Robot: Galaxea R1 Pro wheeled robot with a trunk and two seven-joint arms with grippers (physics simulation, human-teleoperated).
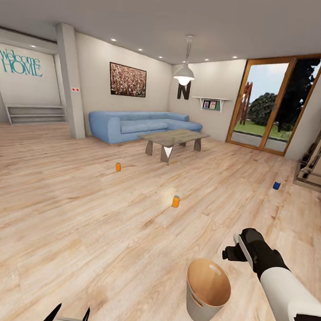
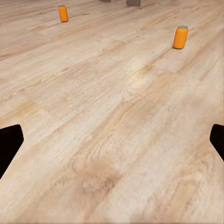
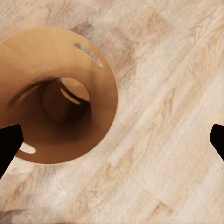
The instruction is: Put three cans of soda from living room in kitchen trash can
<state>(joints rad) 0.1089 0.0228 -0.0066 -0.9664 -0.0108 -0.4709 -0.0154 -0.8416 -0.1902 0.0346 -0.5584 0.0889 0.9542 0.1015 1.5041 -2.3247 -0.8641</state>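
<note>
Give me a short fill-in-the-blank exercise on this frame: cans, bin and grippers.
1. Standing on the wood floor are two orange cans and one ___ can.
2. The trash can holds ___ cans.
3. The right gripper is beside the trash can with its fingers ___.
4. The blue sofa stands behind a low ___.

Missing words: blue; no; open; table

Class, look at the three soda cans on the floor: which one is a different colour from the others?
The blue can, standing far right near the glass door. The other two are orange.
</note>
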